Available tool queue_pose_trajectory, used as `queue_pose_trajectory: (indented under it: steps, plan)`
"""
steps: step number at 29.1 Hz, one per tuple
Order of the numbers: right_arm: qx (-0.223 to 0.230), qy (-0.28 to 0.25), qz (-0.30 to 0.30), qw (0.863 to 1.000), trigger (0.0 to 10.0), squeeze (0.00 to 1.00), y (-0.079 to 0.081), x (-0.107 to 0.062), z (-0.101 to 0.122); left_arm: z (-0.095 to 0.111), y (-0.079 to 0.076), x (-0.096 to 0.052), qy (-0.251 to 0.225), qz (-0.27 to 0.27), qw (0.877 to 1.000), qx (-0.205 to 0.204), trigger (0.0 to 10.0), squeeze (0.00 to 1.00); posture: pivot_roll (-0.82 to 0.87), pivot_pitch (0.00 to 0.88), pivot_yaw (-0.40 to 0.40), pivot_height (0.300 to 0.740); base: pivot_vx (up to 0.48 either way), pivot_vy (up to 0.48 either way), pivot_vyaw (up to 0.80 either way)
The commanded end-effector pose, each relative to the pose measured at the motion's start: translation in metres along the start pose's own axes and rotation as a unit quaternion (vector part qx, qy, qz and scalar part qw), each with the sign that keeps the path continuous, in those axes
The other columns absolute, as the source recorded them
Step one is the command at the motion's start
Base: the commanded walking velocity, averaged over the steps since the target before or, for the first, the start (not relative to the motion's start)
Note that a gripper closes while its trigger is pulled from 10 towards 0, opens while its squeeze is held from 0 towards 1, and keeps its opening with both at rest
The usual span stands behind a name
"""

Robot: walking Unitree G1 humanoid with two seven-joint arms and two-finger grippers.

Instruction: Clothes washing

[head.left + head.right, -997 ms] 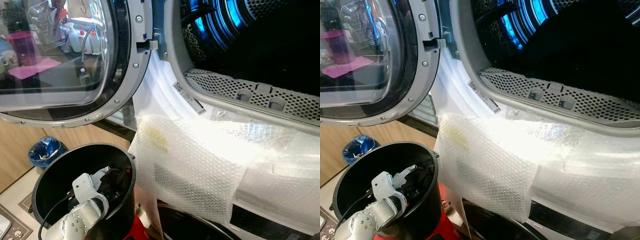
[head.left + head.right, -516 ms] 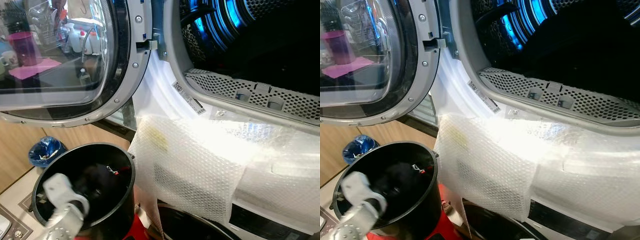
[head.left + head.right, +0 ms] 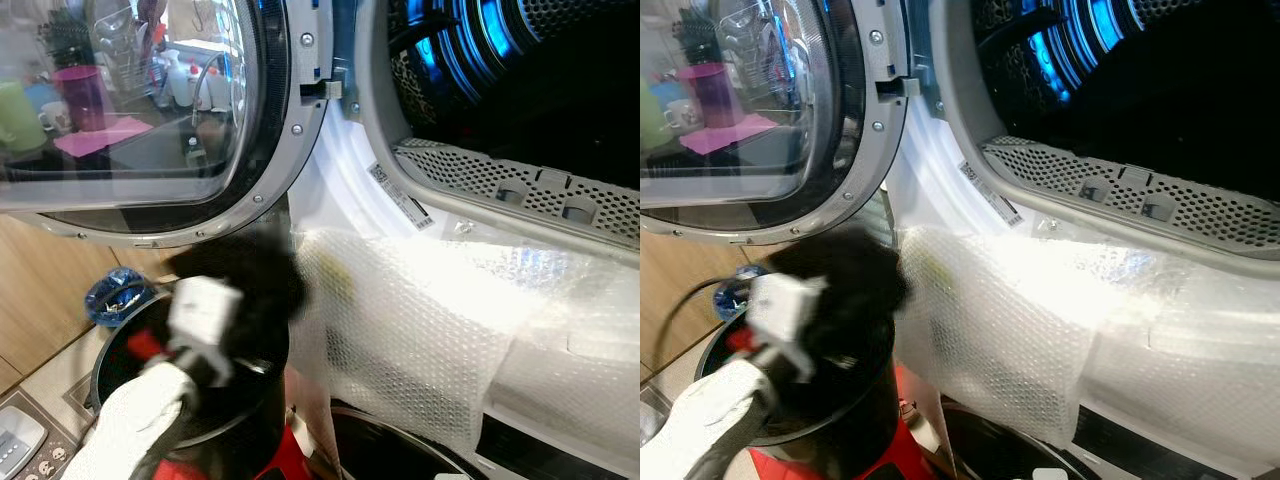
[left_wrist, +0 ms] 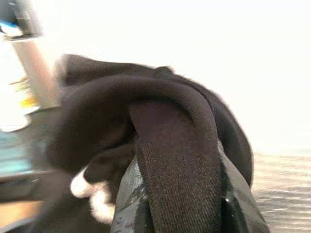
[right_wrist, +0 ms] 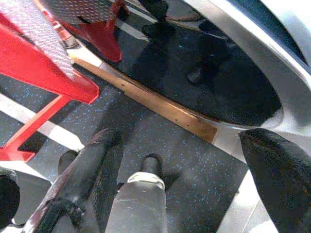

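Left gripper [image 3: 215, 315] clamped on black garment [image 3: 245, 275], raised above black bucket [image 3: 250, 420]; right gripper [image 5: 184, 179] spread wide.

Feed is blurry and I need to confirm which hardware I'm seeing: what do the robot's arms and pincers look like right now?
The left arm is a blurred pale silver-white limb with a boxy white wrist block and a black cable looping beside it. Its left pincer has glossy black fingers. The right pincer has two long black fingers, one rounded and shiny, with nothing between them.
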State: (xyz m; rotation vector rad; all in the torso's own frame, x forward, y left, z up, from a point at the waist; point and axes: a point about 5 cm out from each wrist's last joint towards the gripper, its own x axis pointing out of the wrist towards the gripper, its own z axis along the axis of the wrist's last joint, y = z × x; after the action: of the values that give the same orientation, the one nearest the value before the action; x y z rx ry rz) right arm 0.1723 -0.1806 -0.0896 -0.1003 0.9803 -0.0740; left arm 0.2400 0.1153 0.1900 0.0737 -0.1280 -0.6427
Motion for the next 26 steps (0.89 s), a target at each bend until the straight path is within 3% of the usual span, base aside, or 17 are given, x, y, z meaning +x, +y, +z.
queue_pose_trajectory:
  steps: [1,2,4,6,7,8,11,13,15,17,18,22,26]
  plan:
    - [0.014,-0.002,-0.001,1.000,10.0,0.00,0.001,0.000,0.001,0.007,-0.018,0.005,-0.003,-0.078,0.997,-0.005,0.0,0.00,0.02,0.000,0.074,0.740,0.000,0.000,0.00]
    - [0.014,-0.002,-0.001,1.000,10.0,0.00,0.001,0.000,0.001,0.007,-0.018,0.005,-0.003,-0.078,0.997,-0.005,0.0,0.00,0.02,0.000,0.074,0.740,0.000,0.000,0.00]
    - [0.019,-0.004,-0.003,1.000,10.0,0.00,0.001,0.000,0.002,0.010,-0.038,0.010,0.003,-0.155,0.987,-0.041,0.0,0.00,0.01,0.000,0.085,0.740,0.000,0.000,0.00]
    - [0.019,-0.004,-0.005,1.000,10.0,0.00,0.001,0.000,0.002,0.010,-0.045,0.010,0.005,-0.181,0.982,-0.055,0.0,0.00,0.01,0.000,0.085,0.740,0.000,0.000,0.00]
    - [0.026,-0.006,-0.008,1.000,10.0,0.00,-0.001,0.000,0.001,0.004,-0.058,0.009,0.030,-0.247,0.966,-0.075,0.0,0.00,-0.02,0.000,0.096,0.740,0.000,0.000,0.00]
    - [0.028,-0.007,-0.009,1.000,10.0,0.00,-0.001,0.000,0.000,0.001,-0.062,0.009,0.046,-0.270,0.958,-0.085,0.0,0.00,-0.02,0.000,0.096,0.740,0.000,0.000,0.00]
    - [0.030,-0.007,-0.007,0.999,10.0,0.00,0.000,-0.001,-0.001,-0.002,-0.064,0.008,0.065,-0.290,0.950,-0.092,0.0,0.00,-0.03,0.000,0.100,0.740,0.000,0.000,0.00]
    - [0.030,-0.005,-0.004,1.000,10.0,0.00,0.000,-0.001,-0.004,-0.007,-0.065,0.005,0.105,-0.330,0.930,-0.120,0.0,0.00,-0.03,0.000,0.101,0.740,0.000,0.000,0.00]
    - [0.024,0.002,-0.008,1.000,10.0,0.00,0.000,-0.001,-0.005,-0.010,-0.061,0.001,0.135,-0.363,0.915,-0.112,0.0,0.00,-0.03,0.000,0.097,0.740,0.000,0.000,0.00]
    - [0.024,0.002,-0.008,1.000,10.0,0.00,0.000,-0.001,-0.005,-0.010,-0.061,0.001,0.135,-0.363,0.915,-0.112,0.0,0.00,-0.03,0.000,0.097,0.740,0.000,0.000,0.00]
    - [0.020,0.012,-0.021,1.000,10.0,0.00,-0.003,-0.001,-0.008,-0.012,-0.056,0.000,0.152,-0.373,0.907,-0.122,0.0,0.00,-0.03,0.000,0.099,0.740,0.000,0.000,0.00]
    - [0.010,0.017,-0.034,0.999,10.0,0.00,-0.008,-0.001,-0.009,-0.009,-0.054,0.004,0.139,-0.397,0.900,-0.117,0.0,0.00,-0.03,0.000,0.096,0.740,0.000,0.000,0.00]
    - [0.007,0.005,-0.026,1.000,10.0,0.00,-0.006,-0.001,-0.004,0.009,-0.061,0.028,0.099,-0.415,0.896,-0.125,0.0,0.00,-0.03,0.000,0.090,0.740,0.000,0.000,0.00]
